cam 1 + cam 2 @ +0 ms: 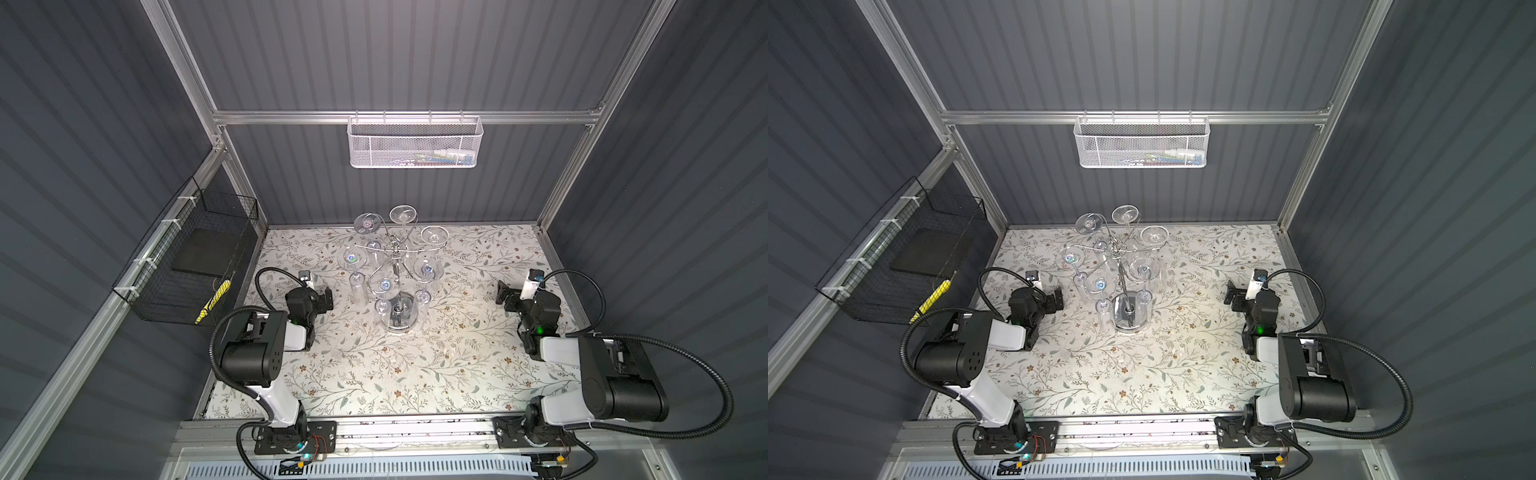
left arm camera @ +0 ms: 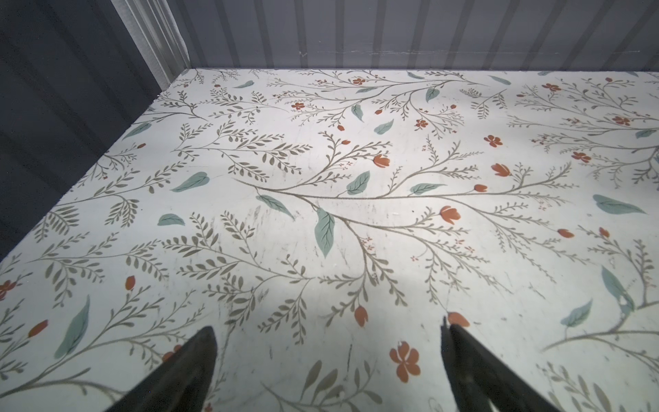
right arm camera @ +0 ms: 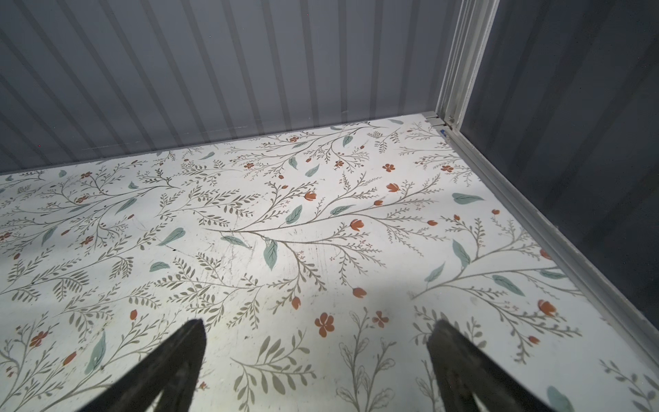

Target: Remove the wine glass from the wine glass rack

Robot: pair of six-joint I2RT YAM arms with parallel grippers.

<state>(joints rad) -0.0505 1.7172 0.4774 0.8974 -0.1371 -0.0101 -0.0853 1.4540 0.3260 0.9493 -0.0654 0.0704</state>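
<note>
Looking down in both top views, the wine glass rack [image 1: 401,316] stands on its disc base on the flowered worktop [image 1: 374,374], a little behind the middle and between the two arms. Six wine glasses hang from its curled arms upside down, feet on top and bowls below. Each foot rests over the wire, so I judge that a glass must slide outward along its arm before it comes free. The wine glass [image 1: 352,259] closest to the left arm hangs on the rack's left side. The left gripper [image 1: 326,300] sits low beside the rack, near the glasses but apart from them. The right gripper [image 1: 508,297] is well apart on the other side. Both look parked, probably to leave the rack reachable from either side.

In the left wrist view, the two dark fingers [image 2: 192,360] stand wide apart with only bare worktop between them — nothing is held. The rack is not in this view.

In the right wrist view, the fingers [image 3: 178,356] are also spread fully and empty, pointing toward the back corner. The task looks not yet begun — all six glasses I count hang on the rack.
</note>
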